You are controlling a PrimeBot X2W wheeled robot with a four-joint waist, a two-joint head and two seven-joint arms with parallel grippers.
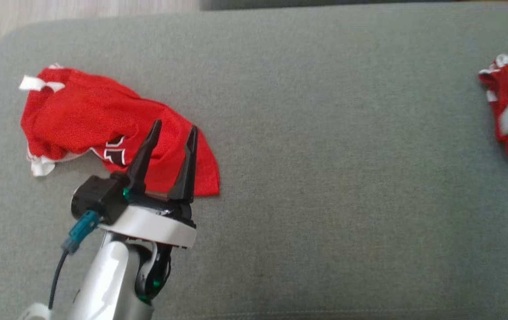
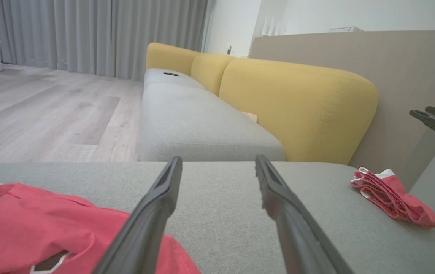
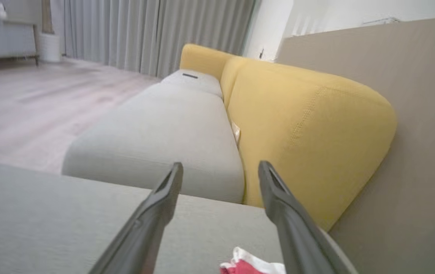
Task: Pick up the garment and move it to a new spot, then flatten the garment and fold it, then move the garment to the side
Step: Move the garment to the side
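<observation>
left gripper (image 1: 175, 126), fingers apart and empty, hovers at 7 o'clock in the head view over the crumpled red garment (image 1: 81, 111) at 9 on the grey cushion (image 1: 325, 133); its long axis runs 10 to 4 o'clock, white trim at 10. left wrist view: folded red bundle (image 2: 392, 198) at 4 o'clock. right wrist view: right gripper (image 3: 220, 164) has its fingers apart, empty. seemingly one piece is done; this garment is not yet flattened or folded.

A home living room: yellow-backed sofa (image 2: 297, 99); grey curtains (image 2: 88, 34); wooden floor (image 2: 50, 114).
</observation>
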